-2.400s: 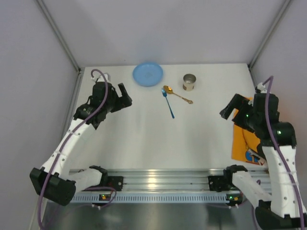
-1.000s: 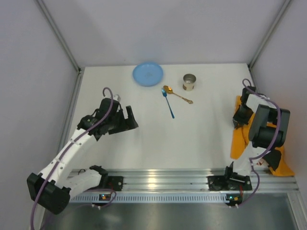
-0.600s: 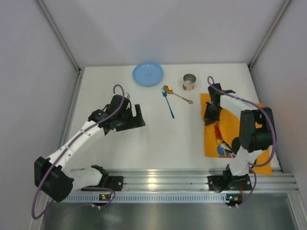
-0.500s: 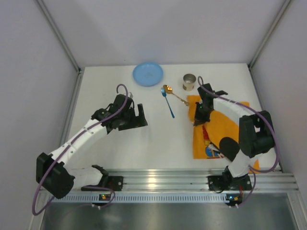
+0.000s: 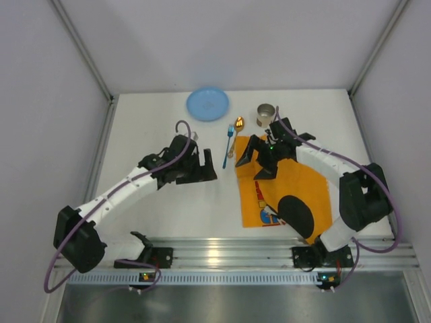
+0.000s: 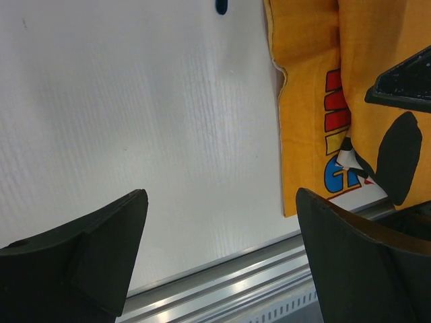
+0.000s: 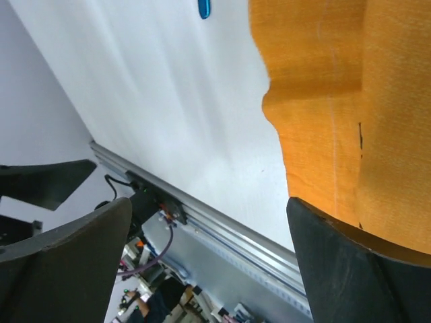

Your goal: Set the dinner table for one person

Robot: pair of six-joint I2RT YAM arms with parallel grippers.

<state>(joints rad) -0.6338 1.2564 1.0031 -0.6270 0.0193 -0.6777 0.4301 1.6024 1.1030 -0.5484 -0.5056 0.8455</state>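
Top external view: the dinner table [image 5: 155, 128] is the white matte surface filling the enclosure floor, with both arm bases on the rail at its near edge. On its right-centre part lies 1 orange placemat [image 5: 303, 185] with a printed figure, lying partly folded over itself, as the right wrist view shows. The right gripper [image 5: 256, 158] sits over the placemat's far-left corner; its 2 fingers are spread wide and nothing is between them, so the placemat is released. No fingertip touches the cloth. The left gripper [image 5: 199, 168] is over bare table just left of the placemat, its fingers likewise spread wide and empty; the left wrist view shows mostly white surface between them. Just left of the placemat's far corner, 1 blue utensil [image 5: 227, 149] and 1 gold spoon [image 5: 237, 128] lie side by side. Farther back stand 1 metal cup [image 5: 266, 114], near the spoon's bowl, and 1 blue plate [image 5: 207, 104], close to the far edge and well apart from the placemat.
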